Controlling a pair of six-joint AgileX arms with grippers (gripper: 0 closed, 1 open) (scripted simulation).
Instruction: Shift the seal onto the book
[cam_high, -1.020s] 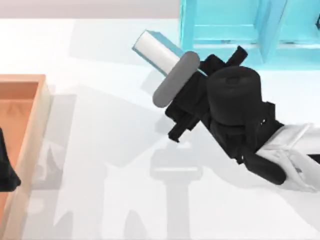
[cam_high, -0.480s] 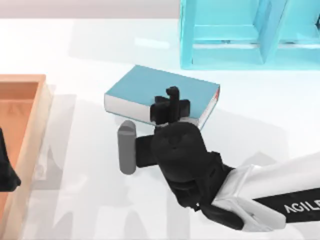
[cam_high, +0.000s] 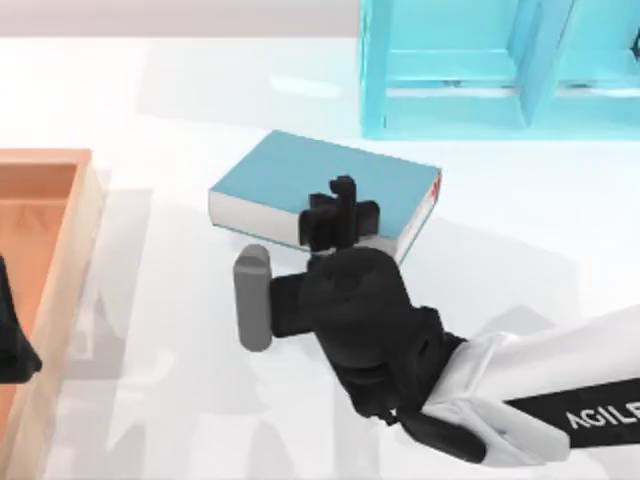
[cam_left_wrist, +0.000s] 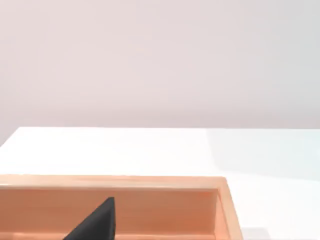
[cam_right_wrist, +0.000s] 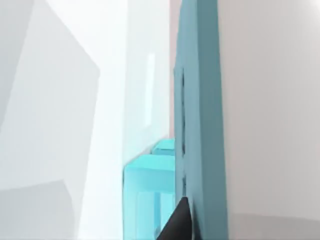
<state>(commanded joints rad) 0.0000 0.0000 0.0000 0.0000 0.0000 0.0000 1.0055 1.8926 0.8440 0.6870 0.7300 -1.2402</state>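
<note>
Right hand (cam_high: 341, 205) overhangs the book's (cam_high: 290, 175) near edge, grip unclear; left hand (cam_high: 12, 340) parked.

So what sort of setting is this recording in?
Apparently a rendered tabletop workspace: a plain white table holding a teal book, a light-blue shelf unit and a wooden tray, with the right gripper over the book.

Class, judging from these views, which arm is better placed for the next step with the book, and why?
Right. Its gripper hangs over the near edge of the book at mid-table, while the left gripper sits parked over the wooden tray at the table's left edge.
</note>
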